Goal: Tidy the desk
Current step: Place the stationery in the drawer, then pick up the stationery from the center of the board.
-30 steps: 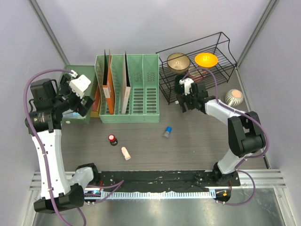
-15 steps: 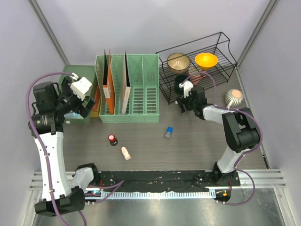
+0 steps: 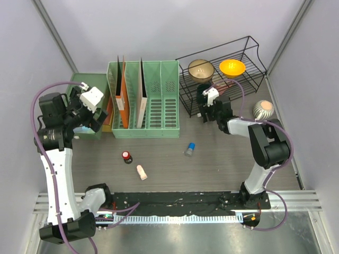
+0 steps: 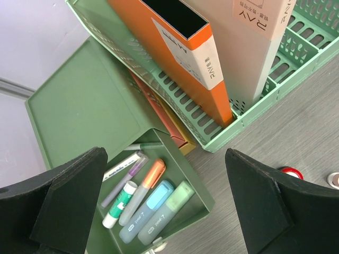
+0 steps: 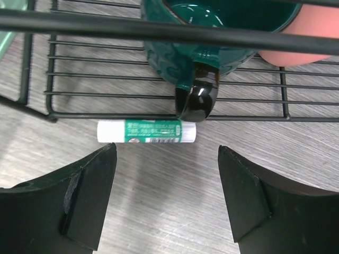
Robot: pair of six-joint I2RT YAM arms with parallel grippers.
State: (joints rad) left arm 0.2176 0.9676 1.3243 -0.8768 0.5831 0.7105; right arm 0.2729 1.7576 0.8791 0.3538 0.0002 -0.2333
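Observation:
The desk [image 3: 225,156] is a dark wood-grain top. My right gripper [image 5: 167,148] is open, low over the desk [image 5: 169,206] at the front edge of the black wire rack [image 5: 159,95]. A green-and-white glue stick [image 5: 146,132] lies just beyond its fingertips, against the rack. A dark green mug [image 5: 212,37] stands in the rack above it. My left gripper [image 4: 164,154] is open and empty, hovering over a green pen tray [image 4: 204,198] that holds several markers and a glue stick [image 4: 121,204]. In the top view the grippers are at the left [image 3: 86,117] and right [image 3: 208,112].
A green file rack [image 3: 159,100] holds an orange folder [image 4: 185,58] and a beige one. A red-capped bottle [image 3: 126,156], a pinkish tube [image 3: 141,172] and a blue-capped item [image 3: 188,148] lie loose. The wire rack [image 3: 249,58] holds two bowls. A striped mug [image 3: 263,109] sits far right.
My right gripper has edged closer to the wire rack's front and its jaws have narrowed a little. The left arm has shifted only slightly.

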